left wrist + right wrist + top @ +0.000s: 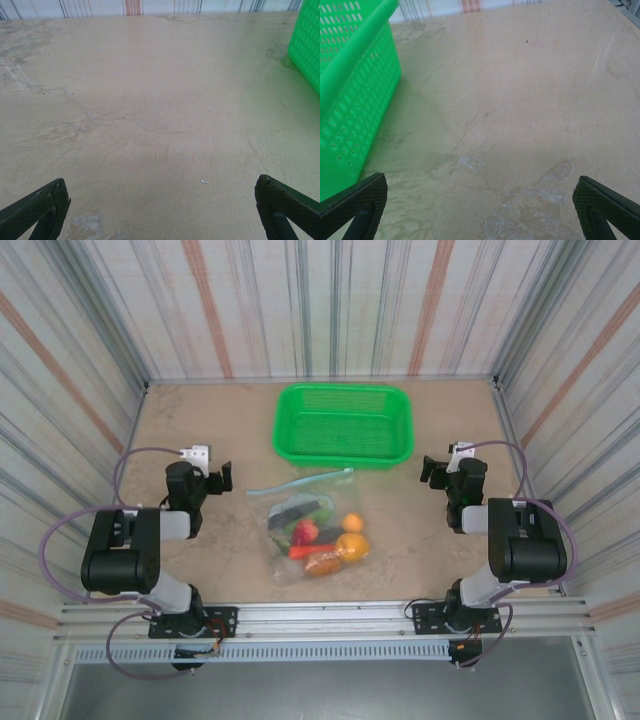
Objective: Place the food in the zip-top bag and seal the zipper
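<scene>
Left gripper [222, 478], right gripper [428, 470] at bag's [283, 562] 9 & 3 o'clock, both open, empty; food [340, 545] looks bagged: press zipper [300, 483] at 12 end-to-end

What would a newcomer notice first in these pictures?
The bright green basket at the far middle of the table, then the colourful toy food bunched, seemingly inside the clear bag, at the centre. The left claw and right claw stand open at either side.

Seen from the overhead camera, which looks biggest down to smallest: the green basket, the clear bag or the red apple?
Largest: green basket.
Middle: clear bag, noticeably smaller.
Smallest: red apple, by far.
</scene>
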